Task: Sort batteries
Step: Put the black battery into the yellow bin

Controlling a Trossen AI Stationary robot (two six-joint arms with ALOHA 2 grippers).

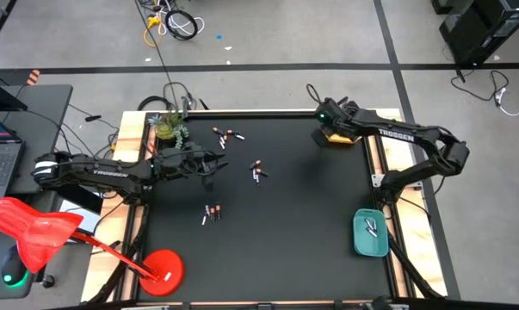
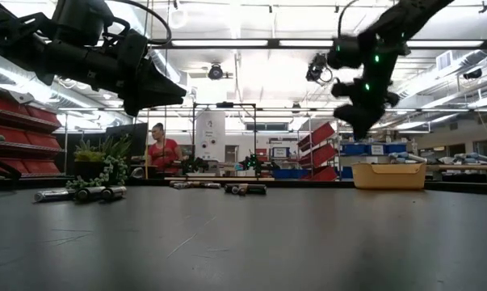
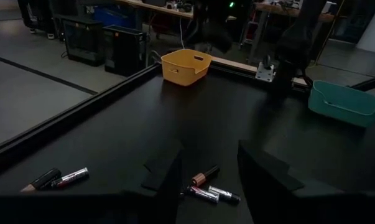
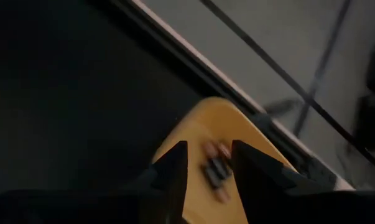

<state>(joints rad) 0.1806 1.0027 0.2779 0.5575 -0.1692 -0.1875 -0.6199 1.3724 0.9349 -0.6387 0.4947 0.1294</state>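
**High view: right gripper over the yellow tray, left gripper short of loose batteries**

High view shows the right gripper (image 1: 326,131) hanging over the yellow tray (image 1: 342,138) at the far right of the black table (image 1: 293,215). Its fingers (image 4: 171,168) are spread apart, with batteries in the tray (image 4: 215,168) visible between them, none pinched. The left gripper (image 1: 209,178) hovers left of centre, fingers (image 3: 168,177) spread and empty, short of the middle cluster of batteries (image 3: 206,186). More batteries lie in a far cluster (image 1: 225,135) and a near cluster (image 1: 212,213). A teal tray (image 1: 370,234) with batteries inside sits at the near right edge. A small plant (image 1: 168,127) stands at the far left corner.
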